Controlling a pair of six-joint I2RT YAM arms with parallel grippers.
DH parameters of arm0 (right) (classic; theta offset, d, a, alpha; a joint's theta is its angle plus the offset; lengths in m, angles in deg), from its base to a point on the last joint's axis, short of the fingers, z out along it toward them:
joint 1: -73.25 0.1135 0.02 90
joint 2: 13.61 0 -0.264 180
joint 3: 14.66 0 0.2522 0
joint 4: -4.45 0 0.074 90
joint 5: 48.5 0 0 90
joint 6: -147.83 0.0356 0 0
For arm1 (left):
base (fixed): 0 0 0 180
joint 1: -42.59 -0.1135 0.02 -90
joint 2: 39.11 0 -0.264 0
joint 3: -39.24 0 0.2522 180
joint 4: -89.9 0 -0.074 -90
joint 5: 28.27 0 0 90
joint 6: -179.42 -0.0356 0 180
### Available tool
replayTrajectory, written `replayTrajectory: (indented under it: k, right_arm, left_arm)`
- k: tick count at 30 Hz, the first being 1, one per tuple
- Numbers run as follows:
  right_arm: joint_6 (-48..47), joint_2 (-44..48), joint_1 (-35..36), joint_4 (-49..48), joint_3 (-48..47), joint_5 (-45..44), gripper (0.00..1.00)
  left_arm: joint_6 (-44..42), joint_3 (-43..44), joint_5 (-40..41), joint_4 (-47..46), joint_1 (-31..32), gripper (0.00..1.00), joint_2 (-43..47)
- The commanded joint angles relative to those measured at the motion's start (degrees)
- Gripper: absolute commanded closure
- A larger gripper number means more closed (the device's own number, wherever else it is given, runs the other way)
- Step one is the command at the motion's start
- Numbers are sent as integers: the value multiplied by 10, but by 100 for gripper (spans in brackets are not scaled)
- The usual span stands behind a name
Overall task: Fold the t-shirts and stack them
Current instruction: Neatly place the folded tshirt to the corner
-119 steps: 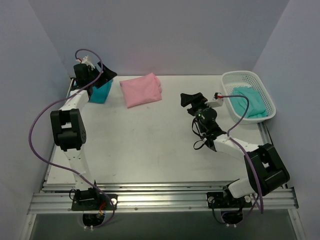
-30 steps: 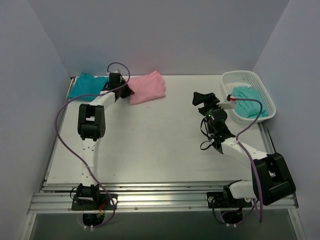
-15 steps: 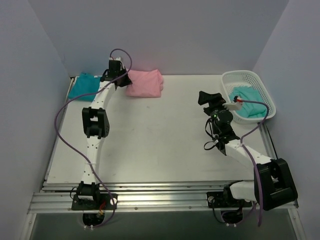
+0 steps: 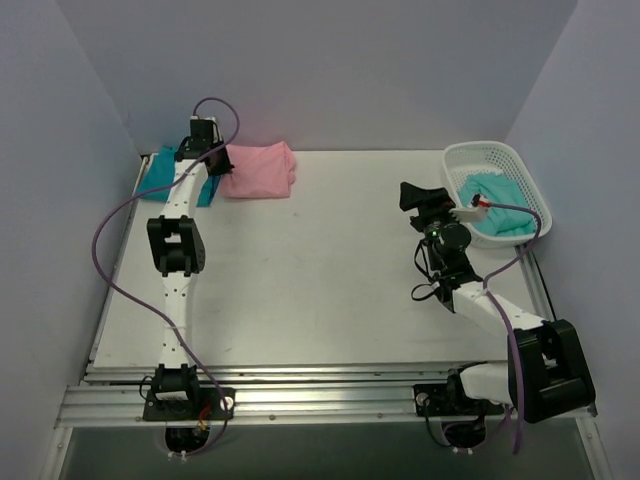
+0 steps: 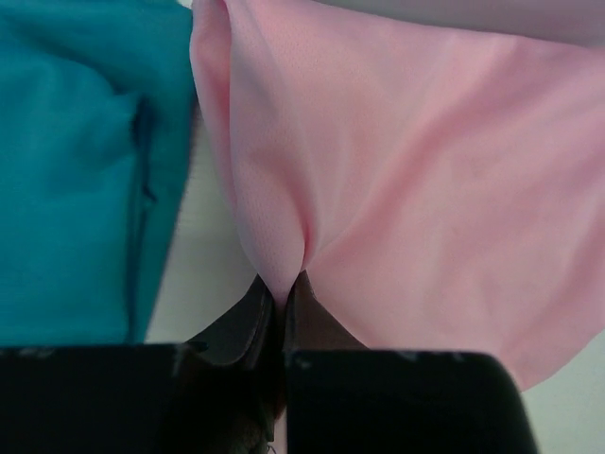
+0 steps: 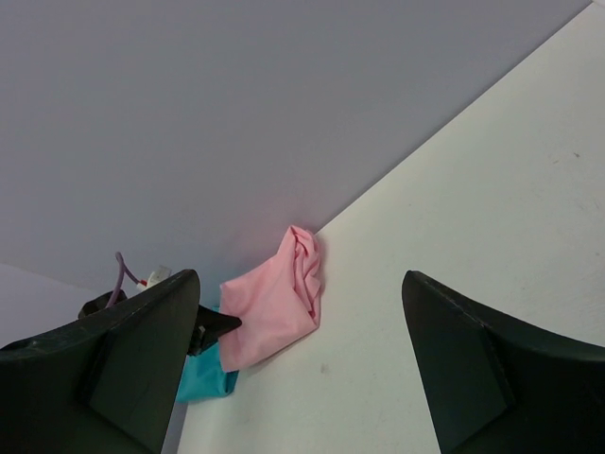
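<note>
Left fingers [image 5: 248, 320] pinch the soft light pink t-shirt [image 4: 258, 170]; the deep teal t-shirt [image 4: 157, 172] beside it is half hidden; right fingers [image 6: 123, 359] gape, empty.

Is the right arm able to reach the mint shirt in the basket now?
Probably yes: the right fingers are open and empty, close beside the basket, and the mint shirt lies uncovered in it.

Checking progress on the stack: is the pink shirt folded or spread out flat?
Folded: the pink t-shirt lies as a compact, layered bundle, with one edge pinched in the shut left gripper.
</note>
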Motion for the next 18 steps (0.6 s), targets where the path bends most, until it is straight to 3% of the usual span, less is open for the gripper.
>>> replayTrajectory:
  k: [1,10,18]
  right_arm:
    - [11,-1,-5,-45,1,15,16]
    - [23,-10,-8,-63,2,29,16]
    - [31,-22,-8,-83,4,43,16]
  left_arm:
    - [-23,56,14,15,-28,98,33]
    - [-67,45,21,4,-57,98,74]
    - [-78,100,23,17,-69,98,97]
